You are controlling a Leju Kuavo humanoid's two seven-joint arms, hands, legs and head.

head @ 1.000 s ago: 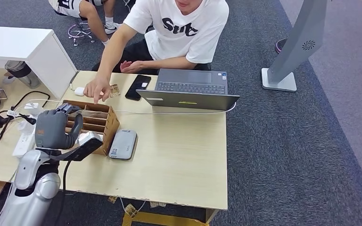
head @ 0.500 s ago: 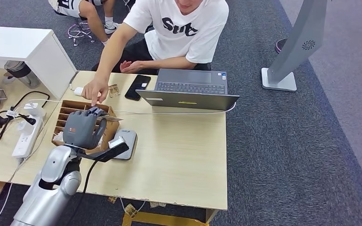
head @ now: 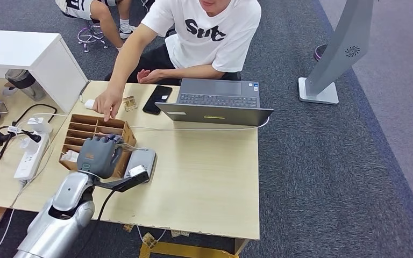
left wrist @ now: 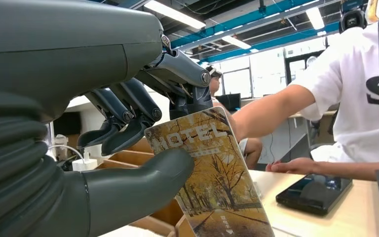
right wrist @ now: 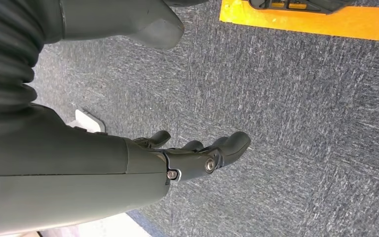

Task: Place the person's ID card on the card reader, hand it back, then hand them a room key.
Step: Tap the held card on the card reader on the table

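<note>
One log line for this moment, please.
left hand: holds hotel key card | over wooden box | right hand: empty, hanging | person's hand: on table

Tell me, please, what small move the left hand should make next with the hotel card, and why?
Probably carry the card back and right toward the grey card reader. The left hand already pinches the hotel room key card between thumb and fingers, above the wooden organizer beside the grey card reader. The reader lies just beside the organizer, so a short reach should suffice.
</note>
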